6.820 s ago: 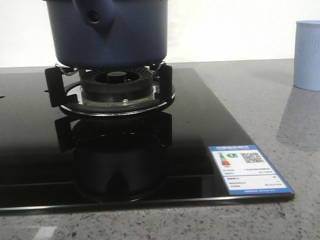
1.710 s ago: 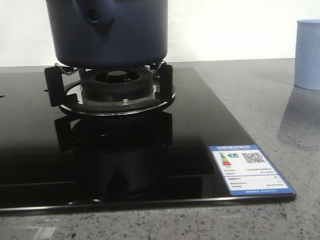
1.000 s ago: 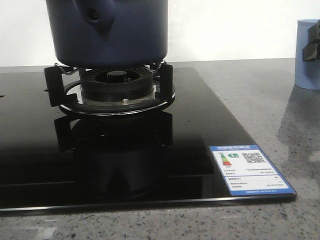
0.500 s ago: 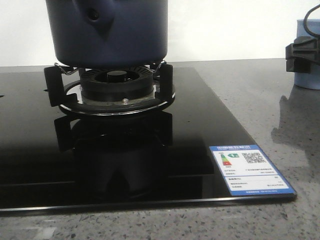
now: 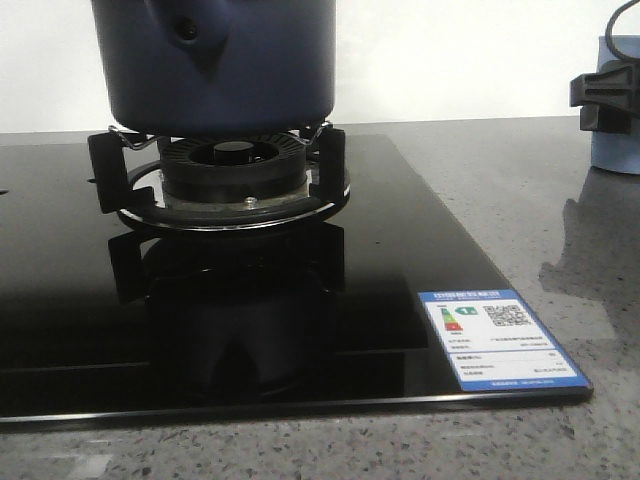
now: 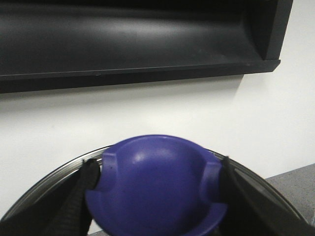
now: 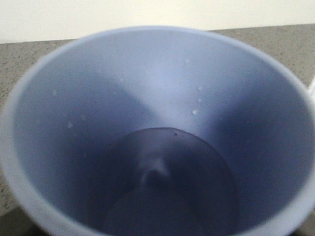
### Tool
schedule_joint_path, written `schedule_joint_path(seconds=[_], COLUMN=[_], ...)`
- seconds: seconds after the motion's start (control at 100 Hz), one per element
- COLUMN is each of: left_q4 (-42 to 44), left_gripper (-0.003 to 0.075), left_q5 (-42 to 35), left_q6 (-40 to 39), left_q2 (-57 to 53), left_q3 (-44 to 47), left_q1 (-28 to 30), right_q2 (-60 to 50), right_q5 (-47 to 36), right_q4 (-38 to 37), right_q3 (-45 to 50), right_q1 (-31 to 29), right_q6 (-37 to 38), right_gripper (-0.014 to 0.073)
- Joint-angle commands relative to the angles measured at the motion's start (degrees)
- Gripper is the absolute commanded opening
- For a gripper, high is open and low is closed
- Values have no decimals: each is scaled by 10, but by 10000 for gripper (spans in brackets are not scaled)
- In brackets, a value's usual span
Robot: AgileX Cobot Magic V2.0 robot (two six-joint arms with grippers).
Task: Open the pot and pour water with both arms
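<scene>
The dark navy pot (image 5: 220, 70) stands on the gas burner (image 5: 232, 170); its top is cut off in the front view. In the left wrist view my left gripper (image 6: 158, 171) is shut on the lid's blue knob (image 6: 152, 201), a black finger (image 6: 81, 196) on each side, above the lid's metal rim (image 6: 59, 177). Whether the lid rests on the pot I cannot tell. My right gripper (image 5: 605, 95) is at the pale blue cup (image 5: 618, 150) at the far right, its jaws apart around it. The cup (image 7: 157, 73) holds water (image 7: 162, 187).
The burner sits on a black glass cooktop (image 5: 400, 250) with a blue label sticker (image 5: 500, 338) at its front right corner. Grey speckled counter (image 5: 520, 180) surrounds it. A white wall is behind, with a black shelf (image 6: 138, 39) overhead in the left wrist view.
My right gripper has come in from the right edge to the pale blue cup over the last second and shifted slightly since. The pot has not moved; the cup has shifted slightly.
</scene>
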Motion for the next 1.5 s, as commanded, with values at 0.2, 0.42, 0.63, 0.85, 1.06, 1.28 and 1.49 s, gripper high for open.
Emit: schedule_joint_path(seconds=[0.2, 0.42, 0.63, 0.85, 1.06, 1.28, 1.49], left_q4=[-1, -1, -1, -1, -1, -1, -1], left_gripper=[386, 386, 386, 386, 386, 386, 386], left_q5=[-53, -53, -53, -53, -53, -53, -45], left_q6=[0, 0, 0, 0, 0, 0, 0], left_q2=[-17, -17, -17, -17, -17, -17, -17], left_q3=[-25, -25, -25, -25, -25, -25, -25], left_q1=[1, 1, 1, 1, 1, 1, 1], right_q2=[-129, -166, -164, -148, -114, -75, -42], right_q5=[53, 202, 317, 382, 447, 477, 501], right_q4=[-52, -115, -176, -274, -336, -415, -516], right_q3=[-33, -109, -208, -281, -352, -402, -417], right_q1=[21, 72, 129, 187, 234, 283, 320], right_q6=[1, 1, 1, 0, -12, -13, -13], right_gripper=[325, 325, 325, 325, 325, 325, 325])
